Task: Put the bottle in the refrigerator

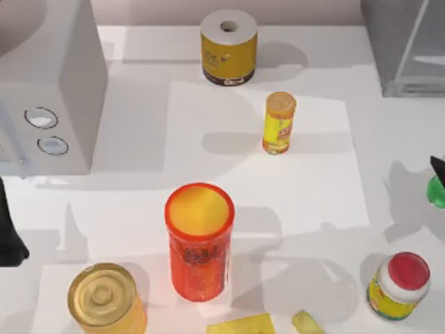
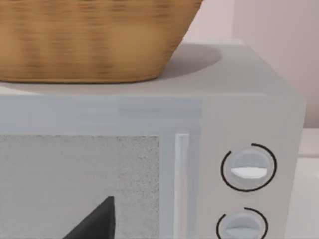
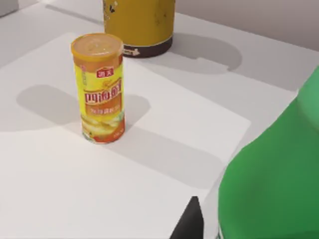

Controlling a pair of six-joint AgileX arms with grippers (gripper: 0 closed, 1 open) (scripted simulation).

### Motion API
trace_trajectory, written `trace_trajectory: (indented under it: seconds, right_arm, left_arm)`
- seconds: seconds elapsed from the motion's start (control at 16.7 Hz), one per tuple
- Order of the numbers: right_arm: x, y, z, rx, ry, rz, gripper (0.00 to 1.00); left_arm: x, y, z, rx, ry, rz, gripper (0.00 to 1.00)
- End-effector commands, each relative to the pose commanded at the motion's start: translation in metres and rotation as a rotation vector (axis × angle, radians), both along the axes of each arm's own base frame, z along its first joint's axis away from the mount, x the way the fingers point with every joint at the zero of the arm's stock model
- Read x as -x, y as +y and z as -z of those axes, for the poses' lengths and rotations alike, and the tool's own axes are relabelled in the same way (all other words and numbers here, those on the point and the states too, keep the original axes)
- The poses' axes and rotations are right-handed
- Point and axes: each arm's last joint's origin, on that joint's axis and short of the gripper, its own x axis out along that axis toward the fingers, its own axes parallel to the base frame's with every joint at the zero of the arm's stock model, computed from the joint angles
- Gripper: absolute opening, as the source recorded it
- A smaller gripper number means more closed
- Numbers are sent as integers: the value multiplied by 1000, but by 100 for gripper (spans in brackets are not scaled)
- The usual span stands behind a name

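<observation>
The green bottle [image 1: 438, 192] shows at the table's far right edge, and its translucent green body [image 3: 271, 179] looms close in the right wrist view. My right gripper [image 1: 437, 169] is shut on it, with one dark finger [image 3: 189, 222] pressed against its side. The refrigerator [image 1: 407, 49], a large grey box with a paler inner panel, stands at the back right, behind the bottle. My left gripper [image 1: 8, 236] is parked at the left edge in front of the white appliance.
A white two-dial appliance [image 1: 52, 90] with a wicker basket [image 2: 94, 40] on top stands back left. A yellow-wrapped paper roll, a yellow cylinder with orange lid [image 1: 279, 122], a tall orange cup [image 1: 199, 240], a gold-lidded jar [image 1: 106, 298] and a red-capped jar [image 1: 400, 285] stand about.
</observation>
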Motion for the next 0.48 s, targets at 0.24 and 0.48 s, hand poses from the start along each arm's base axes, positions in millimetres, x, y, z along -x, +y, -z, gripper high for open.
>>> trace_trajectory:
  seconds: [0.24,0.48]
  right_arm:
    - [46,-1,-17,-8,-120,182,1]
    - [80,-2,-16,-56,-242,348,1]
  left_arm:
    - [0,0,0,0,0,0,100]
    - [0,0,0,0,0,0,100]
